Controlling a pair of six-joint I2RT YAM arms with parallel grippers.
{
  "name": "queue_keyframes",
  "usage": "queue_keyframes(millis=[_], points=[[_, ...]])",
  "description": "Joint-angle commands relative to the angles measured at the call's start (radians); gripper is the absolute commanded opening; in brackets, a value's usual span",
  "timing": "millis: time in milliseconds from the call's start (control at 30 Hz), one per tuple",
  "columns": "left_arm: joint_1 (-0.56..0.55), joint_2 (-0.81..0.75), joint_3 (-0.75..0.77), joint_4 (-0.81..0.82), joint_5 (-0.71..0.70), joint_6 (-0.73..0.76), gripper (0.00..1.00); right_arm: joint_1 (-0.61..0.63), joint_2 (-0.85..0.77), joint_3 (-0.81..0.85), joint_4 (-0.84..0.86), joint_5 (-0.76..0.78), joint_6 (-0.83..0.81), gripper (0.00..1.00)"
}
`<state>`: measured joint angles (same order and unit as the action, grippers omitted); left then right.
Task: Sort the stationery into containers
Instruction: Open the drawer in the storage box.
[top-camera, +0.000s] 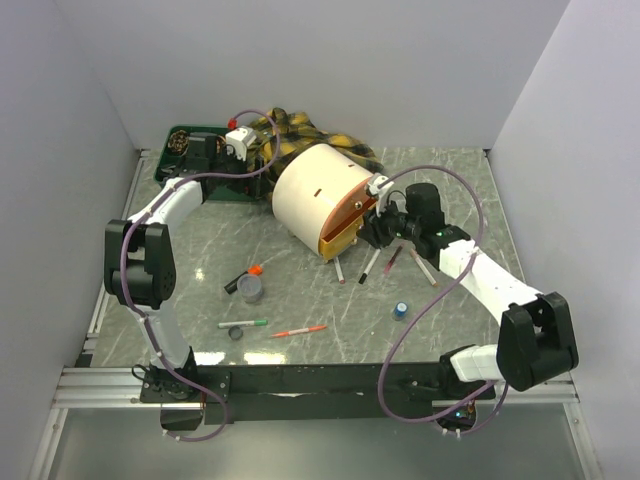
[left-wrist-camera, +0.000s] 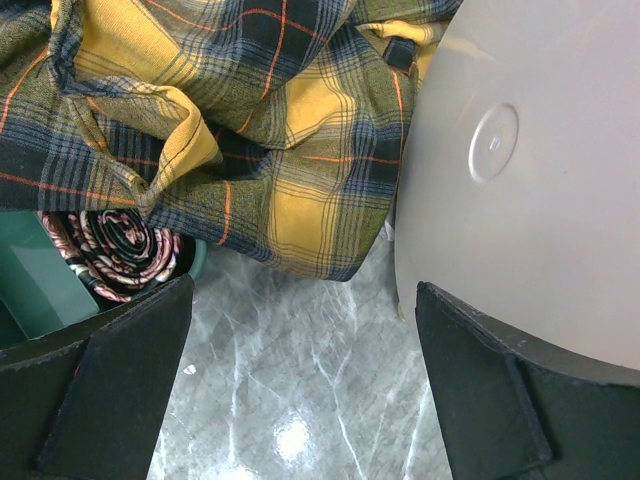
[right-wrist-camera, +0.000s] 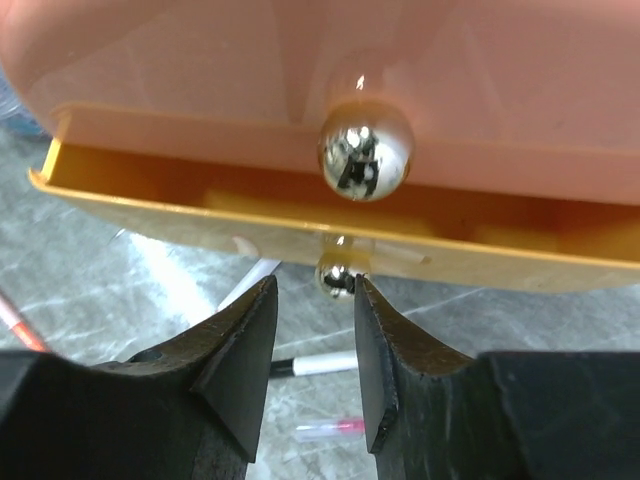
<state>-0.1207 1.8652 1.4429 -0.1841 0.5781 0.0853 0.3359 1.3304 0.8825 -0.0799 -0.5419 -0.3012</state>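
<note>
**While the drawer hangs ajar, pens lie loose**

Nearest, on the surface, they look thin, light and stiff; pinch one mid-barrel. Beyond, the right hand, fingers narrowly apart, brackets the knob on the cream drum. Farthest, the left hand gapes empty beside the cloth.

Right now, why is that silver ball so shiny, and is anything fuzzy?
Right wrist view: the upper silver knob mirrors its surroundings, with a bright glint on top. Left wrist view: glare spot on the marble table. Top view: sharp.
</note>
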Motion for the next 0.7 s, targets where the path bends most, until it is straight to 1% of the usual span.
queue_keyframes(millis=[0,67,200,500,567,667], points=[[0.007,-0.044,-0.004,0.031,0.005,0.001,0.98,0.025,0.019,0.045,0.078,0.082,0.022,0.42],[0.009,-0.043,-0.004,0.031,0.008,-0.001,0.98,0.026,0.027,0.052,0.077,0.091,0.019,0.41],[0.010,-0.038,-0.003,0.035,0.011,-0.007,0.98,0.025,0.047,0.061,0.077,0.106,0.013,0.36],[0.010,-0.028,0.010,0.040,0.014,-0.012,0.98,0.026,0.061,0.064,0.063,0.106,0.011,0.34],[0.010,-0.023,0.010,0.040,0.012,-0.012,0.98,0.028,0.073,0.075,0.030,0.108,0.001,0.34],[0.010,-0.021,0.011,0.043,0.016,-0.015,0.98,0.029,0.085,0.096,-0.007,0.109,0.005,0.39]])
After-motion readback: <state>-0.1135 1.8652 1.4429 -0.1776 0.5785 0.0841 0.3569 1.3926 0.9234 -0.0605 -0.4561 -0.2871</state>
